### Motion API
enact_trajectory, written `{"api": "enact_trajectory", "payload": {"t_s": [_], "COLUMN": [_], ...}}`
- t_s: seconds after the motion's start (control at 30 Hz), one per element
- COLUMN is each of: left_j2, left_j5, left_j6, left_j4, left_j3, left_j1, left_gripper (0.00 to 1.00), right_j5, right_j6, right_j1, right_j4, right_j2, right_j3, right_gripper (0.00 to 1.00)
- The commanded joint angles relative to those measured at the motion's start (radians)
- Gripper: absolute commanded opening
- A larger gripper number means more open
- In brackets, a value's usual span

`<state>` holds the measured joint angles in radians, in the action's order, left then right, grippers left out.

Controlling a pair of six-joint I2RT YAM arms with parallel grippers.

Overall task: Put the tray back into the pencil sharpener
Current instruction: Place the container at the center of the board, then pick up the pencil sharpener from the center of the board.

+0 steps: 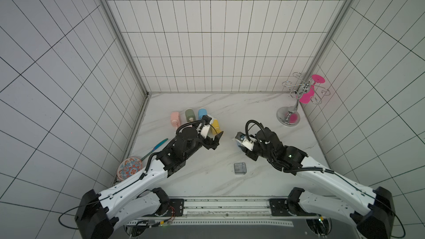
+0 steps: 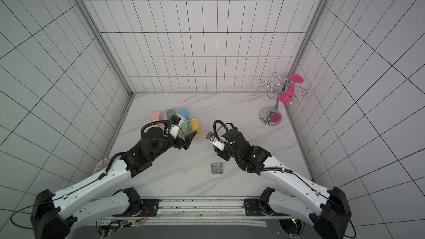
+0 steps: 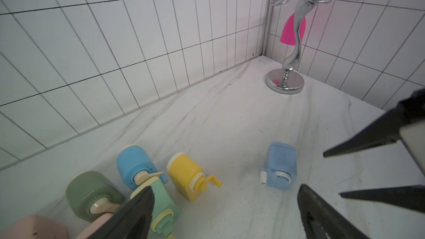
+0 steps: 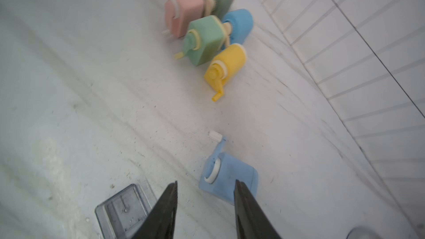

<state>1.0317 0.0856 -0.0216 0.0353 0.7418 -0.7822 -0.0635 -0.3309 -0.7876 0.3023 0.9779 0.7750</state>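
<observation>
Broadly, the marble tabletop [image 1: 207,111] carries everything. Above it, the left fingers [image 3: 128,214] gape wide and empty. The right fingers [image 4: 165,210] stand apart, gripping nothing, just beside the light-blue pencil sharpener [image 4: 227,178]. The grey tray [image 4: 119,212] lies nearby, outside it.

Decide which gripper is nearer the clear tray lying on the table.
Right. The right gripper hangs just beyond the tray, by the pale blue sharpener; the left gripper is farther off, near the yellow sharpener.
</observation>
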Motion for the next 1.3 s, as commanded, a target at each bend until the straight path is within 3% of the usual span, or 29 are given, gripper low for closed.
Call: {"api": "enact_trajectory", "payload": {"t_s": [0.0, 0.07, 0.23, 0.57, 1.0, 1.27], "left_j2": [0.095, 0.178, 0.403, 0.842, 1.027, 1.078], "left_j5": [-0.039, -0.029, 0.078, 0.110, -0.024, -0.041], "left_j6": [-0.088, -0.103, -0.166, -0.156, -0.100, -0.100], "left_j4": [0.026, 0.045, 0.099, 0.428, 0.509, 0.531], "left_j3": [0.065, 0.112, 0.247, 0.680, 0.833, 0.858], "left_j1": [-0.067, -0.116, -0.237, -0.238, -0.178, -0.166], "left_gripper": [0.98, 0.98, 0.98, 0.97, 0.96, 0.84], "right_j5": [-0.278, -0.318, -0.316, -0.336, -0.332, -0.334], "right_j6": [0.475, 0.637, 0.721, 0.763, 0.769, 0.769], "right_j1": [0.070, 0.135, 0.198, 0.198, 0.197, 0.198], "right_j4": [0.041, 0.158, 0.298, 0.344, 0.357, 0.356], "right_j2": [-0.131, -0.224, -0.378, -0.508, -0.516, -0.510], "right_j3": [-0.059, -0.057, -0.067, -0.100, -0.101, -0.101], "right_gripper": [0.56, 0.54, 0.54, 0.54, 0.54, 0.54]}}
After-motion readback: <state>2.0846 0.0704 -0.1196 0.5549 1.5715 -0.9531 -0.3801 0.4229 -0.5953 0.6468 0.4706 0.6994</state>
